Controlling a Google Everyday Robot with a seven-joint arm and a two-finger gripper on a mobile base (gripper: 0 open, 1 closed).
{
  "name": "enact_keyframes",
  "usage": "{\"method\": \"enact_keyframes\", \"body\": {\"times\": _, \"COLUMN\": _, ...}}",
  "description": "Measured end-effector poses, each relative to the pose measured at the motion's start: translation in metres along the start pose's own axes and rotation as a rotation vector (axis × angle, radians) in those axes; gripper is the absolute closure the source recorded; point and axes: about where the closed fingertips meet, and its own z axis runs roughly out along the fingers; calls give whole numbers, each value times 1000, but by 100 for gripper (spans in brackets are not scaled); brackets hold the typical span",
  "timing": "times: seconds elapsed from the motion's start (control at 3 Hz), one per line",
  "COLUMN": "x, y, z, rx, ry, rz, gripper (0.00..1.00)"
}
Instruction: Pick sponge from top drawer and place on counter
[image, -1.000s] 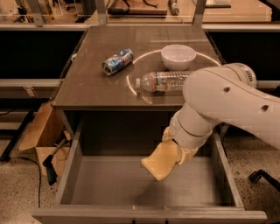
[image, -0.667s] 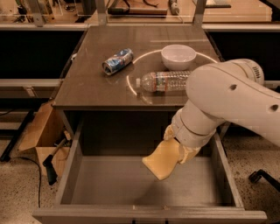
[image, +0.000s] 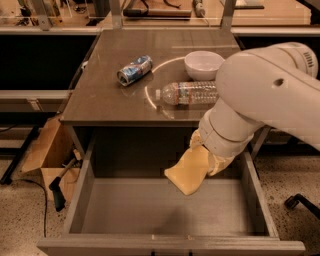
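The pale yellow sponge (image: 187, 172) hangs tilted from my gripper (image: 207, 159), held above the matte grey bottom of the open top drawer (image: 150, 210), toward its right rear. My gripper's cream fingers (image: 196, 140) are shut on the sponge's upper end. The large white arm (image: 260, 95) reaches in from the right and hides part of the counter's right edge. The glossy grey-brown counter (image: 110, 100) with its thin white circle lies just behind the drawer.
On the counter lie a crushed blue can (image: 134, 70), a clear plastic water bottle (image: 187, 92) on its side and a white bowl (image: 203, 64). A cardboard box (image: 45, 157) and a black tool (image: 59, 187) sit on the floor at the left.
The gripper with the sponge has risen slightly and shifted a little to the right; the sponge stays in its grasp above the drawer.
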Motion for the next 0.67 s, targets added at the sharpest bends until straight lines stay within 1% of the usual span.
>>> {"method": "enact_keyframes", "body": {"times": 0.33, "x": 2, "y": -17, "z": -22, "rx": 26, "ry": 35, "rz": -26, "gripper": 100}}
{"method": "enact_keyframes", "body": {"times": 0.67, "x": 12, "y": -43, "z": -36, "rx": 52, "ry": 74, "rz": -46, "gripper": 100}}
